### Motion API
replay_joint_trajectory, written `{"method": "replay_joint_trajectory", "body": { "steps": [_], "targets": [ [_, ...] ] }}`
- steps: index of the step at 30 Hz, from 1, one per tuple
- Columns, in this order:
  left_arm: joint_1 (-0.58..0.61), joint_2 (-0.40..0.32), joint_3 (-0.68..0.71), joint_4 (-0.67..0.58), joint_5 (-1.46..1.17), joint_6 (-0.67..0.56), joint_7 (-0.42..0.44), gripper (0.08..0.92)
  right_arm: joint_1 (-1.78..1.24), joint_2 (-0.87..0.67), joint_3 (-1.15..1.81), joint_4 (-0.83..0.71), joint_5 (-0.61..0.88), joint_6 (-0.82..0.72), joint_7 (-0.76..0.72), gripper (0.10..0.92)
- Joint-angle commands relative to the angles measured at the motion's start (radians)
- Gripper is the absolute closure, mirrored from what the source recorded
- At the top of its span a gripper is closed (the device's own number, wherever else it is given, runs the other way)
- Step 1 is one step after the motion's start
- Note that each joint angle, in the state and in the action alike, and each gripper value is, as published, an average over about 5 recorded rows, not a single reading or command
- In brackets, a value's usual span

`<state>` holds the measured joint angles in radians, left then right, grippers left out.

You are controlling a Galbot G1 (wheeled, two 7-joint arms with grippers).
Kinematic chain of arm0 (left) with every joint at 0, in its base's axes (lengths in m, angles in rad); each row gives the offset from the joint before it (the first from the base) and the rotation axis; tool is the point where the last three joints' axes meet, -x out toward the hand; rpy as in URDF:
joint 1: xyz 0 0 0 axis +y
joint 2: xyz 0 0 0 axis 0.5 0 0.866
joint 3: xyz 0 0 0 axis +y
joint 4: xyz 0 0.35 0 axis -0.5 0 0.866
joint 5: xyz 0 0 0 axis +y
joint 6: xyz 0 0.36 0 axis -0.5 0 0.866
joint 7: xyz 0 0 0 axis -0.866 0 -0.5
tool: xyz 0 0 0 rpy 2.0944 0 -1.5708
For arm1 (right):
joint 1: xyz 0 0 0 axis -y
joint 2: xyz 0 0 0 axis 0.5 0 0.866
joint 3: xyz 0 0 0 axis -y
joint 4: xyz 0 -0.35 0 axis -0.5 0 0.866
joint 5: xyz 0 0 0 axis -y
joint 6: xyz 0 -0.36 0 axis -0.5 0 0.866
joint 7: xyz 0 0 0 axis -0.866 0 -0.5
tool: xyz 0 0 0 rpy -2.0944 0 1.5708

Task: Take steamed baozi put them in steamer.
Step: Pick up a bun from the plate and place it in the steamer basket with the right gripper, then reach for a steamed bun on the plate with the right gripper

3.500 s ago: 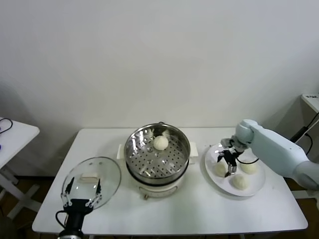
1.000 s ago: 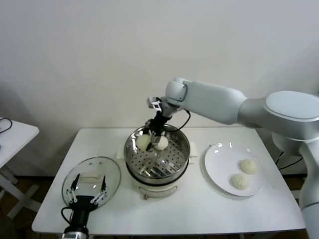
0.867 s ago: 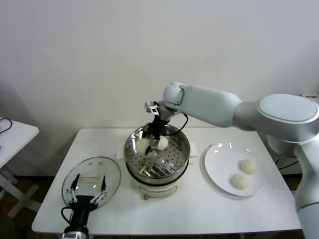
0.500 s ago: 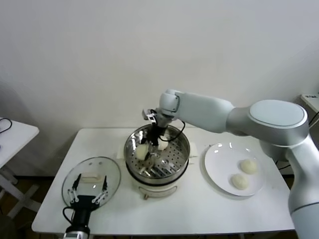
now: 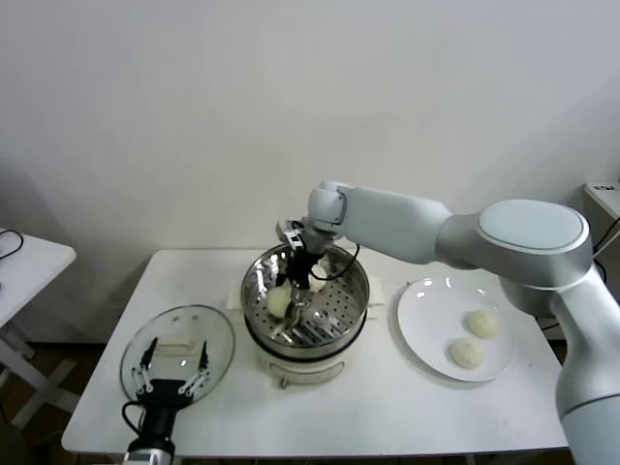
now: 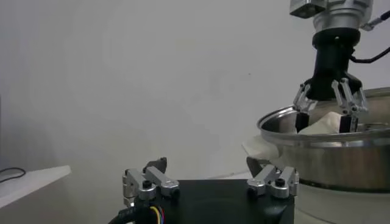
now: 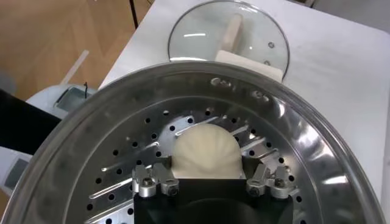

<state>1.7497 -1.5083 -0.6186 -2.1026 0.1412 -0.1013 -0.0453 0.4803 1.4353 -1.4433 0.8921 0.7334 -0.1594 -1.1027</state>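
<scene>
White rectangular table (image 5: 387,417) carrying all items. Round shiny steel steamer (image 5: 254,291) on a white electric base at table centre, perforated tray inside, rim bright and reflective. Flat round white plate (image 5: 423,305) to the robot's right of the steamer; round glass lid with white handle (image 5: 219,341) flat on the table to the robot's left of it.

Right gripper (image 5: 298,284) reaching down inside the steamer, fingers spread apart on either side of one small cream-white steamed baozi (image 5: 279,303) held above the tray's left part. In right wrist view, same bun (image 7: 205,153) smooth, domed, matte, held above the perforated steel between the fingers, pads gripping it from both sides. Second bun in the steamer (image 5: 317,282) just behind the gripper, largely hidden by it. Two further buns on the plate (image 5: 483,324) (image 5: 467,353), near each other but apart, faint pleats on top.

Left gripper (image 5: 172,387) parked well above the near table edge by the glass lid, fingers wide open, holding nothing.
</scene>
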Motion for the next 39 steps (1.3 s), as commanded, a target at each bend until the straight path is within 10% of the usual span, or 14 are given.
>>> {"method": "replay_joint_trajectory", "body": {
  "steps": [1, 19, 39],
  "targets": [
    [0.001, -0.001, 0.0, 0.002, 0.001, -0.001, 0.0, 0.177, -0.004, 0.004, 0.0, 0.0, -0.011, 0.001, 0.001, 0.219],
    [0.005, 0.008, 0.0, -0.001, 0.004, -0.001, 0.0, 0.177, 0.147, -0.127, 0.004, 0.127, -0.038, 0.031, -0.037, 0.203],
    [0.016, 0.016, -0.005, -0.008, 0.002, -0.014, -0.007, 0.177, 0.253, -0.854, 0.003, 0.483, -0.384, 0.162, -0.168, 0.203]
  ]
}}
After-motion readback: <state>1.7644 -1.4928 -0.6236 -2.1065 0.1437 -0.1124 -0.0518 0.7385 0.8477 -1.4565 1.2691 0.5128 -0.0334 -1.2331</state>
